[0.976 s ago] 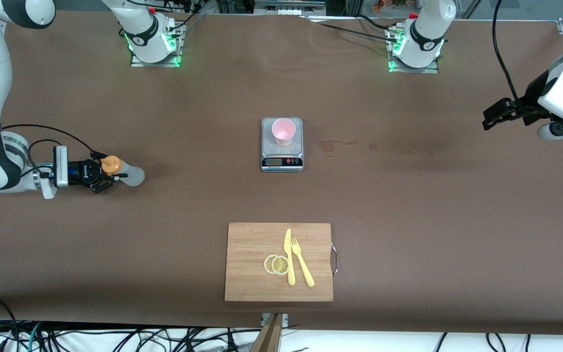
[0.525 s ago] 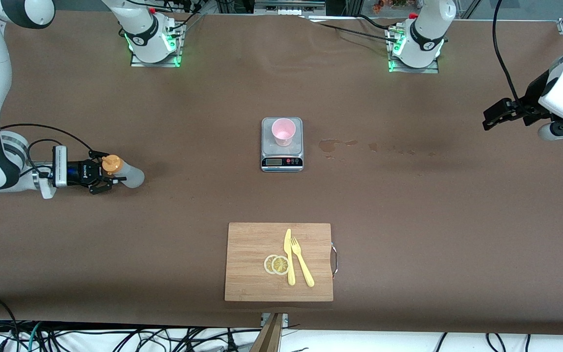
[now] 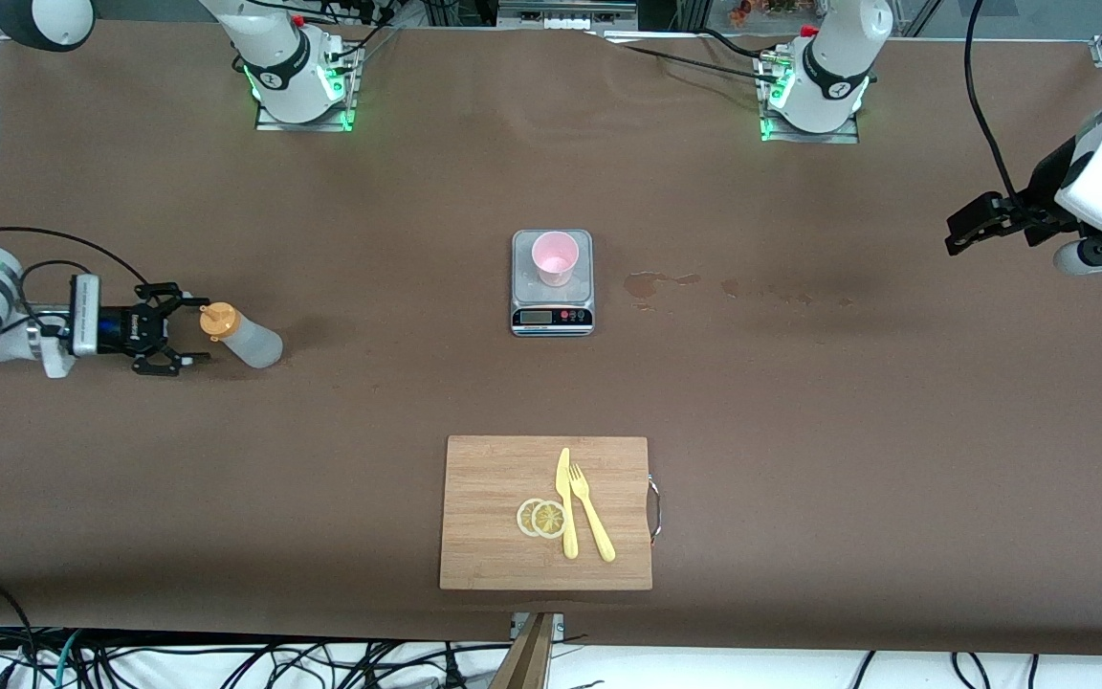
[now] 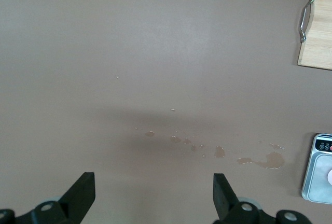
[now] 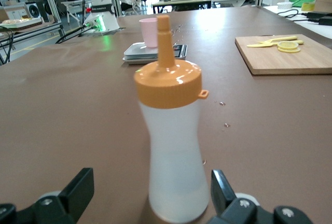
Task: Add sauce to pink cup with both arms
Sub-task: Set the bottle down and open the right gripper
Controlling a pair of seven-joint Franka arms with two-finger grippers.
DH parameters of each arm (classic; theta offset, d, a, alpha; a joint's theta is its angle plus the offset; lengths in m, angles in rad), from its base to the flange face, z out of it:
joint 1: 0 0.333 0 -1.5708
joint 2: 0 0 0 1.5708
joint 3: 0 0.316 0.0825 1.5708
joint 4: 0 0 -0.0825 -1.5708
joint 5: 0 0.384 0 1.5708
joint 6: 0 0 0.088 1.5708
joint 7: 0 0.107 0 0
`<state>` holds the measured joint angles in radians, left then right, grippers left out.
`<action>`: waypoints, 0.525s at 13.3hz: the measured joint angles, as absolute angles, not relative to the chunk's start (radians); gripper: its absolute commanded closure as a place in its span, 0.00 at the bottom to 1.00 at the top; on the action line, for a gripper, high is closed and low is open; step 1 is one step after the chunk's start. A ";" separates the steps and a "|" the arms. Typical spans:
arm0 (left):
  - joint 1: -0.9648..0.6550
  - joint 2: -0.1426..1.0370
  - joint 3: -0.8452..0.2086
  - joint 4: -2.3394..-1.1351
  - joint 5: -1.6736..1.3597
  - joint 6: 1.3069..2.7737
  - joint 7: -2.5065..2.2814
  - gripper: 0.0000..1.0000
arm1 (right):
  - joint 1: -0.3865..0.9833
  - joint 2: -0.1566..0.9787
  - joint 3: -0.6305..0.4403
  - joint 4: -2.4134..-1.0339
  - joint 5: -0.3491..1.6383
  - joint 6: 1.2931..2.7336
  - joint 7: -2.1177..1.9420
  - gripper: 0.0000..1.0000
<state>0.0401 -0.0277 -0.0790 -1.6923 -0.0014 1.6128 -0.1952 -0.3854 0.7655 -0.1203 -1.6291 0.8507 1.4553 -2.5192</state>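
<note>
Sauce bottle upright on the table, toward the right arm's end.
Just beside it, right gripper, open, empty. Pink cup on kitchen scale, mid-table. Over the table's other end, left gripper, open, waiting.

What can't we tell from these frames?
- Scale readout: too small in the front view; cut off by the left wrist view's edge.
- Cup contents: its wall hides them in the right wrist view.
- Bottle fill level: translucent, unreadable.
- Left tool: its opening unclear in the front view.
</note>
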 measured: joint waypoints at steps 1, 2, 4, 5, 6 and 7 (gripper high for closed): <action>0.040 -0.028 -0.079 -1.692 -0.001 1.613 -0.195 0.00 | -0.393 0.735 -0.130 -1.625 0.815 1.449 -2.519 0.00; 0.040 -0.028 -0.079 -1.692 -0.001 1.613 -0.195 0.00 | -0.398 0.694 -0.135 -1.621 0.773 1.449 -2.508 0.00; 0.040 -0.026 -0.080 -1.692 -0.001 1.613 -0.195 0.00 | -0.400 0.581 -0.136 -1.613 0.675 1.451 -2.412 0.00; 0.040 -0.025 -0.080 -1.692 -0.001 1.613 -0.195 0.00 | -0.398 0.507 -0.134 -1.613 0.619 1.460 -2.339 0.00; 0.039 -0.022 -0.080 -1.692 -0.002 1.613 -0.195 0.00 | -0.394 0.436 -0.128 -1.614 0.566 1.471 -2.265 0.00; 0.039 -0.019 -0.081 -1.692 -0.002 1.613 -0.195 0.00 | -0.386 0.376 -0.117 -1.616 0.513 1.481 -2.195 0.00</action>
